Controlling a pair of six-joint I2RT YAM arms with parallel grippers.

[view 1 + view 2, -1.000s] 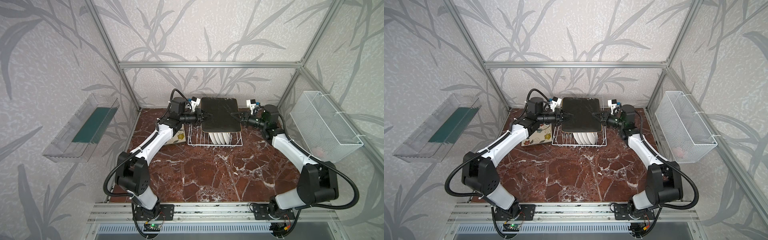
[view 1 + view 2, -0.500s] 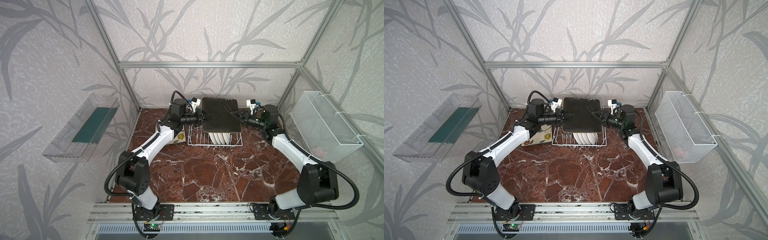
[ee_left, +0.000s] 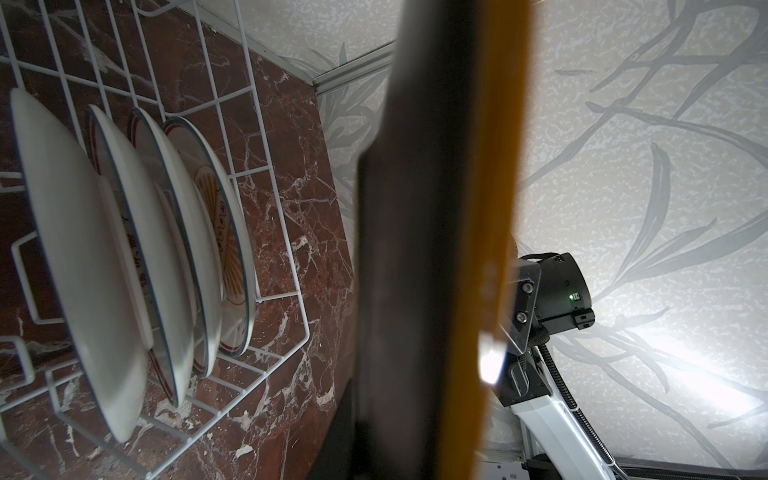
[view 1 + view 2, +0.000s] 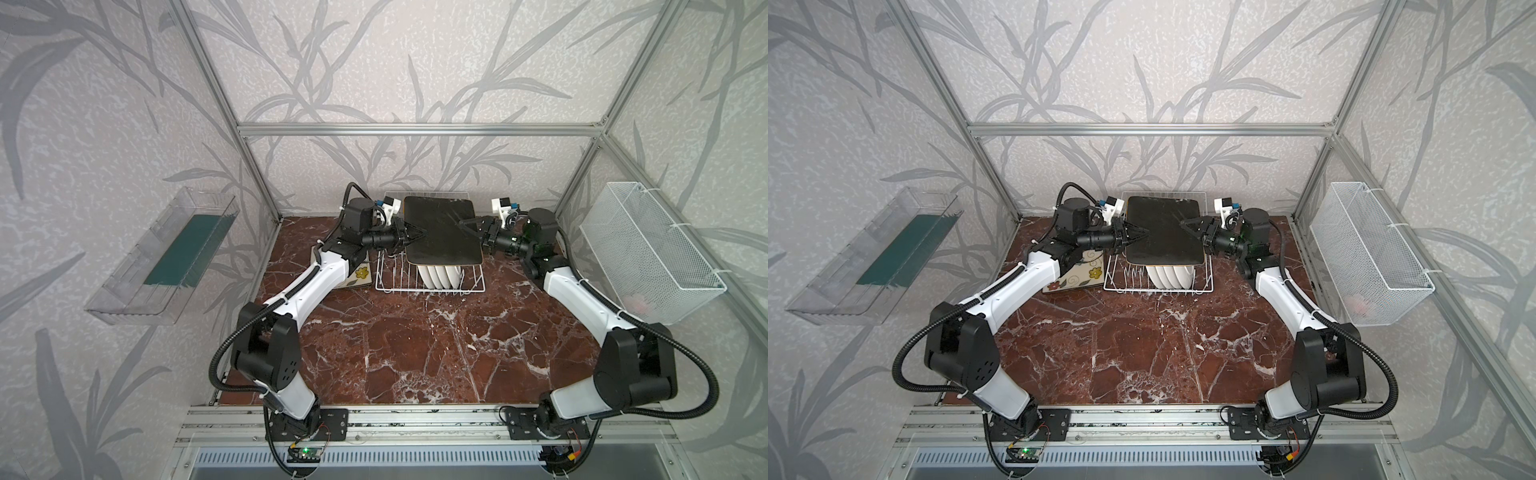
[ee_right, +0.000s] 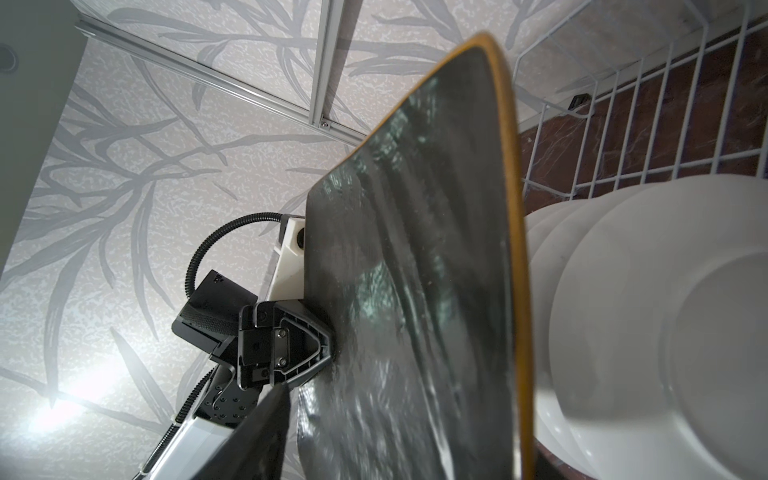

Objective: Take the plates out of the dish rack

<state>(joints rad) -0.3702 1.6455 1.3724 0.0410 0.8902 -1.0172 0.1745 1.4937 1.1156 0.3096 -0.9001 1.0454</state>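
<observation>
Black square plate [image 4: 440,232] hangs over the dish rack [image 4: 388,276], above the round white plates [image 4: 438,277]. Left gripper [image 4: 415,237] is clenched on its left edge. Right gripper [image 4: 467,227] sits at the opposite edge, jaws spread, no grip. The left arm alone carries the plate. Floral plate [image 4: 360,275] lies just left of the rack, likely the drop spot.
</observation>
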